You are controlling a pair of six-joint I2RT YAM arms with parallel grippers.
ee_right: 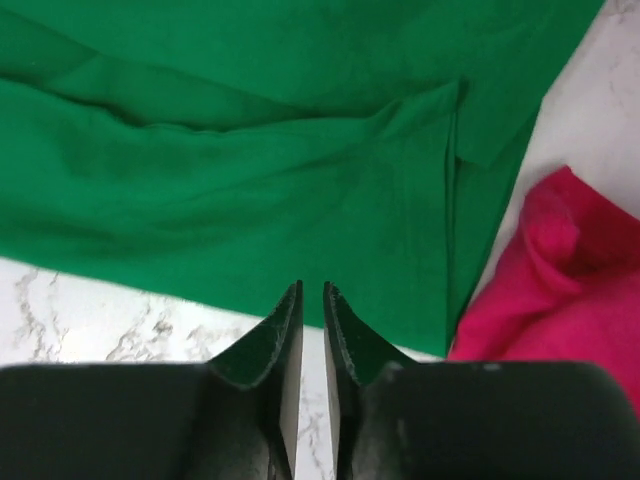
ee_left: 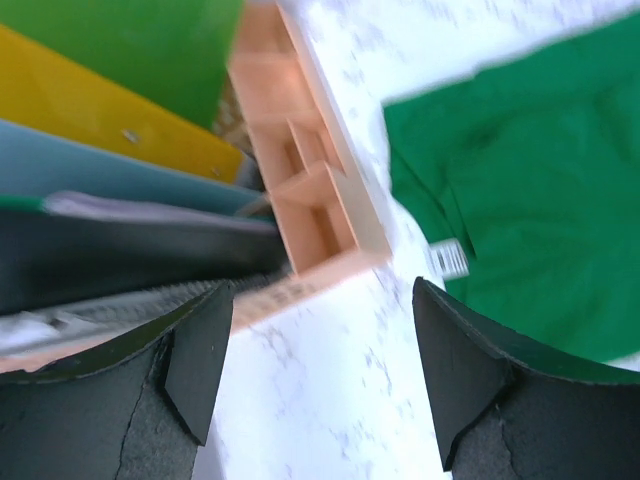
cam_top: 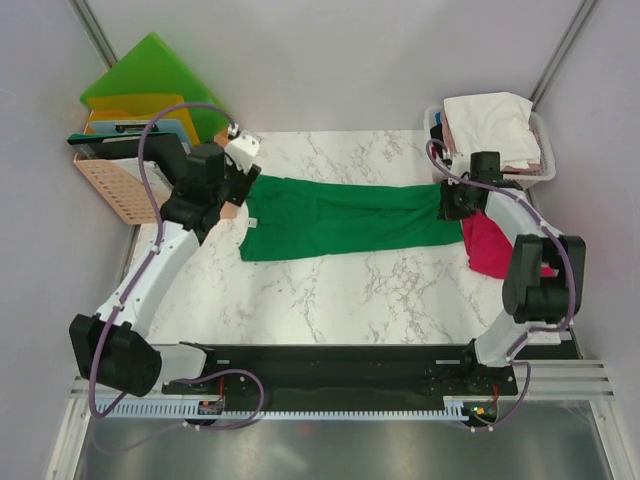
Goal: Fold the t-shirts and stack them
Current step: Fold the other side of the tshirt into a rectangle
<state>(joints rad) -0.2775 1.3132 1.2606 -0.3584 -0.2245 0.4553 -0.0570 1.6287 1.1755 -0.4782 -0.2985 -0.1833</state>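
Green tee (cam_top: 350, 225) lies flat beside crumpled magenta tee (cam_top: 490, 245).

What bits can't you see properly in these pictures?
Top view: the right arm covers part of the magenta t-shirt.
Top view: the white t-shirt hides what lies under it in the basket.
Left wrist view: the green t-shirt label is too blurred to read.

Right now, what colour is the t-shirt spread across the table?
Deep green t-shirt; clearest in top external view.

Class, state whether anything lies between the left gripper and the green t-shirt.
Nothing visible does: only bare table separates the open left gripper from the green t-shirt; the peach crate lies to the other side.
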